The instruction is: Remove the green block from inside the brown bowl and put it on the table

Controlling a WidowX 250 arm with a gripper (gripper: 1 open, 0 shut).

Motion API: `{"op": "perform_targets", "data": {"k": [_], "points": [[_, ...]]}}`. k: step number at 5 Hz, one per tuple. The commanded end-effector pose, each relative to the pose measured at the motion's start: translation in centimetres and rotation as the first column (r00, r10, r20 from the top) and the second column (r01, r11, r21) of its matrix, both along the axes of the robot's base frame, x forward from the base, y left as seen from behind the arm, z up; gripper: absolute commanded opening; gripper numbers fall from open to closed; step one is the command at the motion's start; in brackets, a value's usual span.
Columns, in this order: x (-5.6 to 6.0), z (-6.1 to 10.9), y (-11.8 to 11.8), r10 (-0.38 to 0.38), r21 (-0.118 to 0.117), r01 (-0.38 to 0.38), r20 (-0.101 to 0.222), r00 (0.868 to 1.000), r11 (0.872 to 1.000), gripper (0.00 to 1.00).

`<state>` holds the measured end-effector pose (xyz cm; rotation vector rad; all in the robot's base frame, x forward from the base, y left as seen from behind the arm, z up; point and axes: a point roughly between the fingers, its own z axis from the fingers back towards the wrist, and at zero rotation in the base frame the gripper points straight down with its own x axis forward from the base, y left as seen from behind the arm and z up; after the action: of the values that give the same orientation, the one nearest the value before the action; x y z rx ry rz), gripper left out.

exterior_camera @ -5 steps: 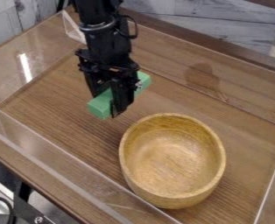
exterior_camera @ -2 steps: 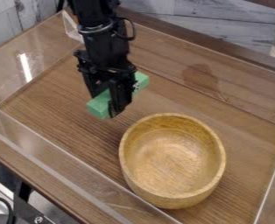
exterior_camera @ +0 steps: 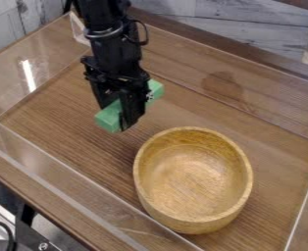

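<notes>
My black gripper (exterior_camera: 122,116) hangs over the table (exterior_camera: 235,98) to the upper left of the brown bowl (exterior_camera: 193,177). It is shut on the green block (exterior_camera: 112,118), whose two ends stick out on either side of the fingers. The block's lower end is close to the tabletop; whether it touches the wood I cannot tell. The brown bowl stands at the front right with nothing inside, a short gap away from the gripper.
Clear plastic walls (exterior_camera: 65,181) run along the table's front and left edges. A grey plank surface (exterior_camera: 248,25) lies behind the table.
The gripper with the green block has drifted slightly left and away from the bowl. The bowl has stayed put.
</notes>
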<state>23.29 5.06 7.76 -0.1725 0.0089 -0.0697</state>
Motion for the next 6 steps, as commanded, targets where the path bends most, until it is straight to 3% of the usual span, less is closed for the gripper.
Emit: {"op": "perform_targets", "data": {"k": [1, 6], "points": [[0.9, 0.3, 0.6, 0.009, 0.007, -0.009, 0.03, 1.0, 1.0, 0.0], [2.4, -0.7, 2.0, 0.025, -0.006, -0.024, 0.024, 0.999, 1.0, 0.0]]}}
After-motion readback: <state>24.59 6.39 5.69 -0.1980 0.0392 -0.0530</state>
